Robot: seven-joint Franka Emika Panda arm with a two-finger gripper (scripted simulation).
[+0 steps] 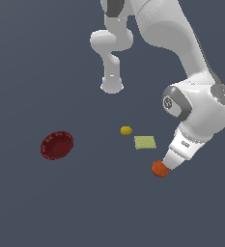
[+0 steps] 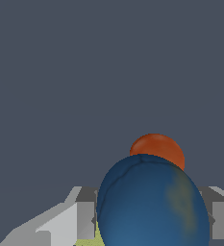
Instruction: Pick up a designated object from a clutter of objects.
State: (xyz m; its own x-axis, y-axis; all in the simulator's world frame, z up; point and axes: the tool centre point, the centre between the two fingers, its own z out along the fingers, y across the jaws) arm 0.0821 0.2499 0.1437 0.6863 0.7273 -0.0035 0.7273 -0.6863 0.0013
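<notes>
You're looking at a glossy white Panda arm (image 1: 196, 62) built of rounded segments, with dark grey joint rings and caps. Its gripper (image 2: 149, 216) has pale grey, angular, blocky fingers (image 2: 65, 223).

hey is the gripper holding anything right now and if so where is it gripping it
Apparently yes: in the wrist view the blue ball sits between the gripper fingers, one at each of its opposite sides. Actual contact cannot be confirmed; the exterior view hides the ball.
</notes>
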